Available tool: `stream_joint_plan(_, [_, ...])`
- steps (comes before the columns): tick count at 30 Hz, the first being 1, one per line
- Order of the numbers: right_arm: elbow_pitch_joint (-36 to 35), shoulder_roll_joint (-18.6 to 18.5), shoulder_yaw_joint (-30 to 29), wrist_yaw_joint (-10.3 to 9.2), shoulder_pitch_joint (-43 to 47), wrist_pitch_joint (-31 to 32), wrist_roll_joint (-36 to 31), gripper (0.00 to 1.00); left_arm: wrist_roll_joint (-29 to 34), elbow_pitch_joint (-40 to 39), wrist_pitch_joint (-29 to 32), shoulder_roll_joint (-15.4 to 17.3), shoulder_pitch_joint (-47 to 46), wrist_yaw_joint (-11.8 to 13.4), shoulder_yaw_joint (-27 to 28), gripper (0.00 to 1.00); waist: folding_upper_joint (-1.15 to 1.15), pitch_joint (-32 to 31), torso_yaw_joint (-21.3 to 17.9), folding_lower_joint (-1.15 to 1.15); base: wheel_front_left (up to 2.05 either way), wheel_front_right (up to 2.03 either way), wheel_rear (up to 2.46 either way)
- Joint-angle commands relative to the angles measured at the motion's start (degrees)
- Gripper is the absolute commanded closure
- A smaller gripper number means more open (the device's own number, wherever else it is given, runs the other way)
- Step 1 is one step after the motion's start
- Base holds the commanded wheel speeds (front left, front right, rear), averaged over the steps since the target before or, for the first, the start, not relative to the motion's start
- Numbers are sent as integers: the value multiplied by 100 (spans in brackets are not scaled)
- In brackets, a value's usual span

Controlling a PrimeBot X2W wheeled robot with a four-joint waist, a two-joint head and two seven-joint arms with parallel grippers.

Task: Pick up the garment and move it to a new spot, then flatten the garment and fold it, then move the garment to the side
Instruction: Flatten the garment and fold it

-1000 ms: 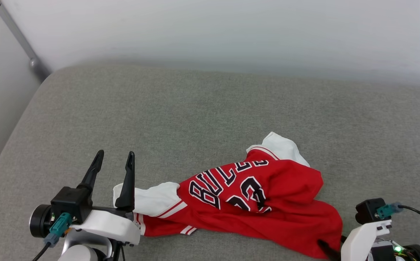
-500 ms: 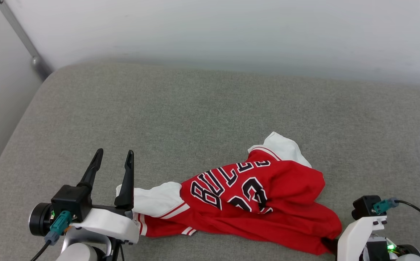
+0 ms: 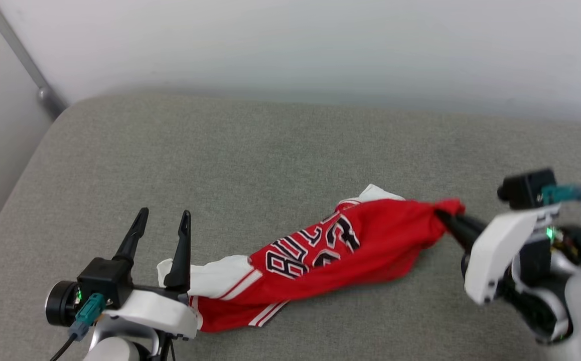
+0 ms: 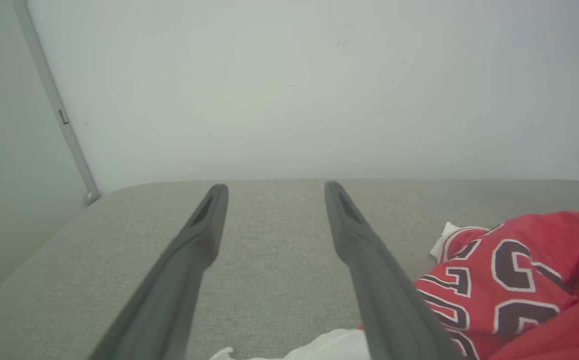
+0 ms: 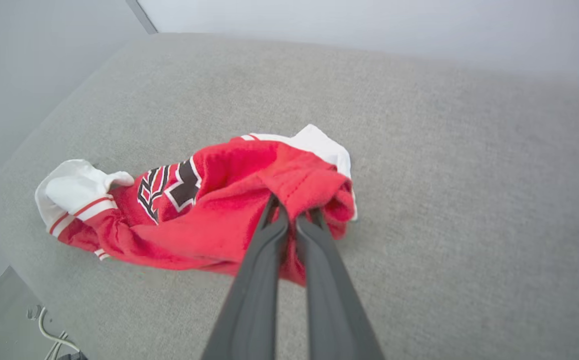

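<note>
1 pincer is doing the work here: the right pincer [image 3: 443, 216] is clenching a bunched red edge of the shirt [image 3: 350, 245] and holding that end raised off the grey cushion [image 3: 250, 150]. The rest of the shirt is lying stretched toward the left. Its white sleeve [image 3: 215, 276] is resting on the cushion just beside the left pincer [image 3: 164, 215], which is standing wide apart and grasping nothing. In the right wrist view the 2 fingers are pressing together on a small fold of cloth. That pinch is looking thin to me, so the carry is probably calling for a slow, steady pull. It is also calling for enough height that the trailing sleeve is not dragging. The bare middle of the cushion is offering room for flattening. The left pincer is risking a snag on the sleeve unless it is moving aside.
</note>
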Motion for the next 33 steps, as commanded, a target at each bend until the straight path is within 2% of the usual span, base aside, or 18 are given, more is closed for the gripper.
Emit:
stream_joint_plan(1, [-24, -14, 12, -2, -249, -39, -23, 100, 21, -17, -26, -19, -96, -5, 2, 0, 0, 75, 25, 0, 0, 0, 0])
stream_joint_plan(4, [112, -48, 69, -2, -981, -109, -94, 100, 67, -17, -28, -48, -221, -70, -36, 0, 0, 266, 121, 0, 0, 0, 0])
stream_joint_plan(9, [733, -140, 171, -3, -2306, -295, -184, 100, 159, 14, -34, -195, -590, -221, -118, 0, 0, 706, 409, 0, 0, 0, 0])
stream_joint_plan(18, [2104, -279, 489, -2, -4271, -777, -360, 100, 467, -15, -34, -704, -1291, -583, 27, 0, 0, 1664, 959, 0, 0, 0, 0])
stream_joint_plan(23, [2960, -368, 879, -3, -4805, -1340, -448, 100, 677, 32, -34, -1019, -1463, -821, 249, 0, 0, 2067, 1132, 0, 0, 0, 0])
stream_joint_plan(31, [4373, -489, 1486, -2, -4774, -2145, -275, 100, 1017, 196, -30, -1390, -1489, -1193, 547, 0, 0, 2244, 1251, 0, 0, 0, 0])
stream_joint_plan(32, [4540, -503, 1536, -2, -4754, -2202, -221, 95, 1053, 224, -30, -1425, -1489, -1236, 586, 0, 0, 2242, 1256, 0, 0, 0, 0])
stream_joint_plan(33, [4669, -512, 1576, -3, -4746, -2287, -164, 72, 1094, 254, -30, -1450, -1488, -1281, 620, 0, 0, 2232, 1257, 0, 0, 0, 0])
